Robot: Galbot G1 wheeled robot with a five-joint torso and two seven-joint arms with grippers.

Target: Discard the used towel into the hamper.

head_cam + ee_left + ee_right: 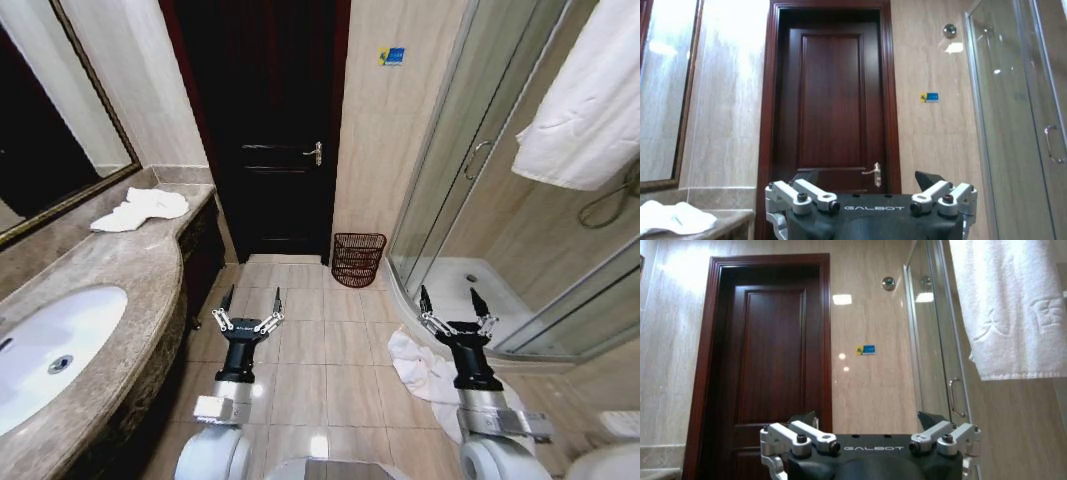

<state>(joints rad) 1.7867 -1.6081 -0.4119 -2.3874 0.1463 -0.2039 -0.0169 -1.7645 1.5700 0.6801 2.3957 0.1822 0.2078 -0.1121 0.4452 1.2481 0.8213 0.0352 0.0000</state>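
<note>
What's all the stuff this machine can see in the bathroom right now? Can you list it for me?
Hamper: one, dark reddish-brown openwork basket, on the floor by the wall right of the door.
Towel on the floor: one, white, crumpled, beside the shower base.
Towel on the counter: one, white, bunched at the far end.
Hanging towel: one, white, over the shower.
Door: one, dark wood, shut.
Sink: one, white, set in the stone counter.
Mirror: one, dark-framed, above the counter.
Shower enclosure: one, glass.
Blue sticker: one, on the wall.
Left gripper: one, black, open, raised over the floor.
Right gripper: one, black, open, above the floor towel.
</note>
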